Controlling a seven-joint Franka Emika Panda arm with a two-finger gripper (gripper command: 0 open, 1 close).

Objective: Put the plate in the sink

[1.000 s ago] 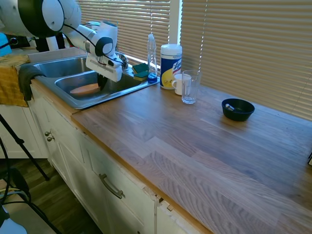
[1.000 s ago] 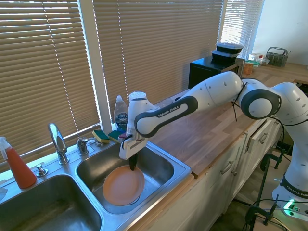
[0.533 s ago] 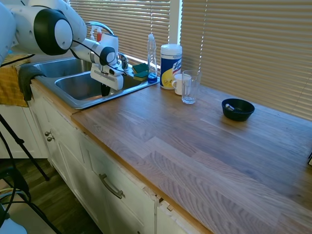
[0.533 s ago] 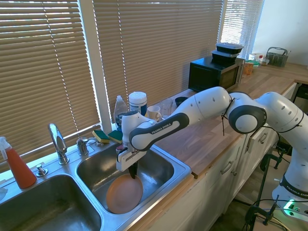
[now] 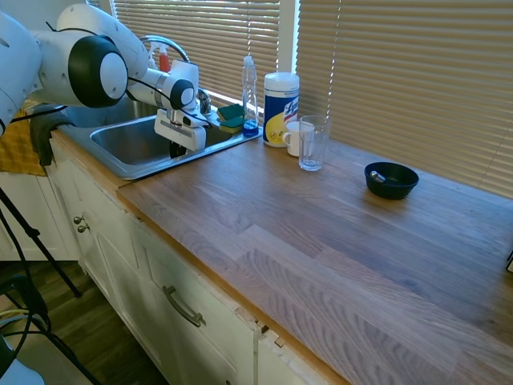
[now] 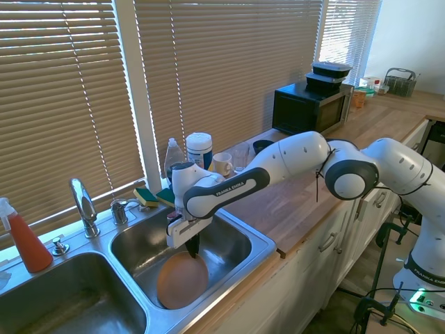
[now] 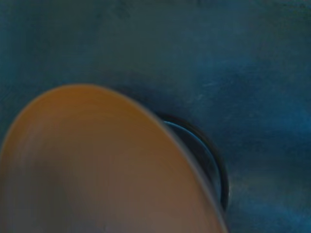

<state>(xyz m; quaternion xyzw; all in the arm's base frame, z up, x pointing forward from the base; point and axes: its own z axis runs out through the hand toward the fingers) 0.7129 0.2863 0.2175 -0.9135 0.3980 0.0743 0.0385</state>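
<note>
Gripper (image 6: 192,245) is down inside the right-hand basin of the sink (image 6: 259,245), fingers closed on the top edge of the plate (image 6: 181,280). Plate is orange, tilted steeply, hanging from the fingers with its lower edge at or near the basin floor; can't tell if it touches. From the first exterior view the gripper (image 5: 176,149) dips below the sink (image 5: 120,168) rim and the plate itself is hidden behind the basin wall. Wrist view is blurry: plate (image 7: 97,170) fills the lower left, with the dark ring of the drain (image 7: 214,165) partly showing past its edge on the basin floor. Left basin sits next to it, with the faucet (image 6: 83,205) behind the divider and a red spray bottle (image 6: 24,240) at the far left of the rim. Behind the right basin: green and yellow sponges (image 6: 147,196), a clear dish soap bottle (image 6: 174,167), and a wipes canister (image 6: 199,149). On the wooden counter (image 5: 337,241) just past the sink there's a white mug (image 5: 295,138) with a clear glass (image 5: 313,143) touching or just in front of it, and a small dark bowl (image 5: 391,180) well apart further along. A yellow towel (image 5: 20,132) hangs over the counter edge by the far basin. Black microwave (image 6: 309,104) sits at the far end of the counter in the second exterior view, with dark containers (image 6: 330,73) stacked on top.
</note>
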